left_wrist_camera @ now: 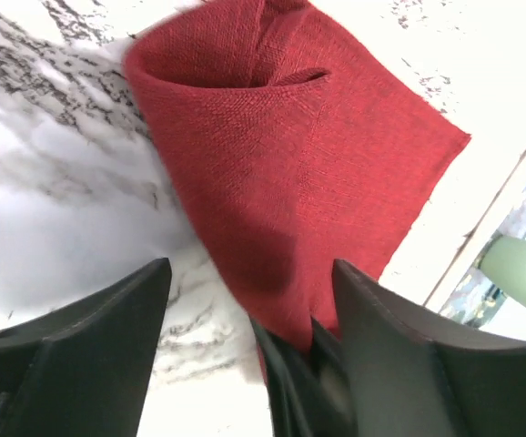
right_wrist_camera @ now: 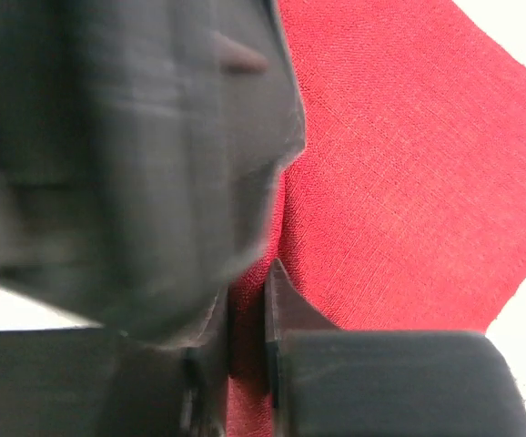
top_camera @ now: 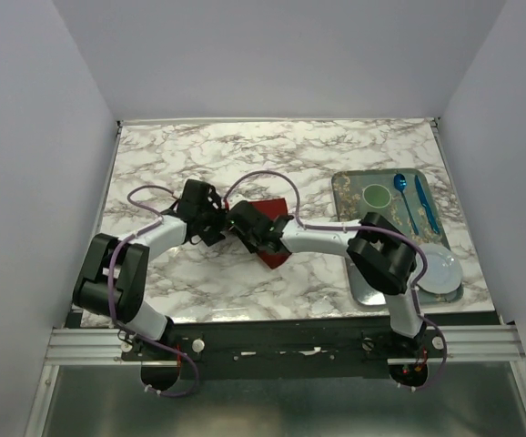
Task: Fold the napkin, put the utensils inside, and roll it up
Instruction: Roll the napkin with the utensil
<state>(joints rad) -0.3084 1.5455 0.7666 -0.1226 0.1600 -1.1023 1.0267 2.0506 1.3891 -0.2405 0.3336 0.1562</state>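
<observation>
The dark red napkin lies crumpled near the table's middle, one edge curled up into a fold. My right gripper is shut on the napkin's left edge, with red cloth pinched in the narrow gap between its fingers. My left gripper stands open right beside it, its fingers either side of the right gripper's tips and the same edge, holding nothing. The utensils, a spoon and another slim piece, look blue and lie in the tray at the right.
The patterned tray at the right also holds a small green dish. A white bowl sits at the tray's near end. Both arms cross the table's near half. White walls close in three sides.
</observation>
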